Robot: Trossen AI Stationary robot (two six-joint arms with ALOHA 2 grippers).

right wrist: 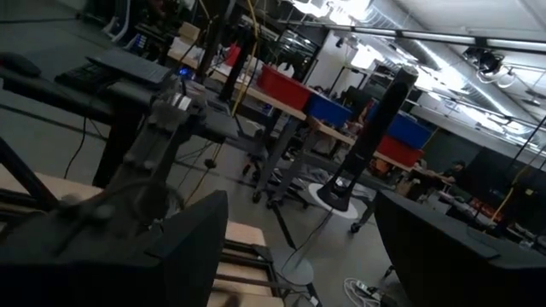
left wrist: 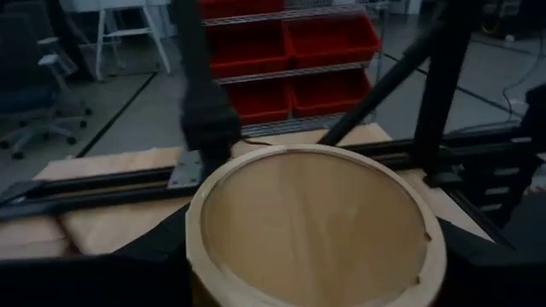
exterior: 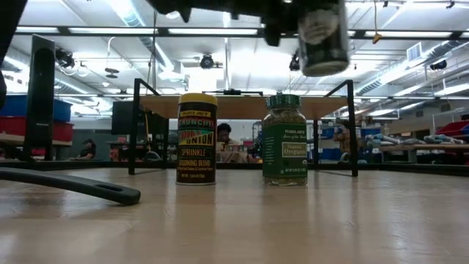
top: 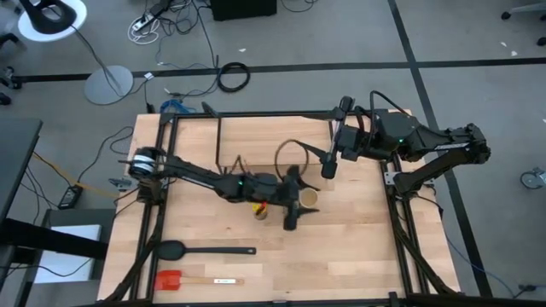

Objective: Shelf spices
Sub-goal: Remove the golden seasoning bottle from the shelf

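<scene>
The left gripper (top: 300,203) pinches the tan-topped jar (left wrist: 316,226), lifted above the yellow-lidded jar (exterior: 197,138) and green-lidded jar (exterior: 285,139), both on the counter (top: 358,247); none shelved; right gripper (top: 329,167) spread, empty

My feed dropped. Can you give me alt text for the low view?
A spice jar hangs at the top of the frame, held by the left gripper. Below it, a yellow-lidded jar and a green-lidded jar stand on the table, with the shelf behind them.

Black spoon (top: 205,250) on the tabletop (top: 358,256), red spatula (top: 183,280) near its front edge
</scene>
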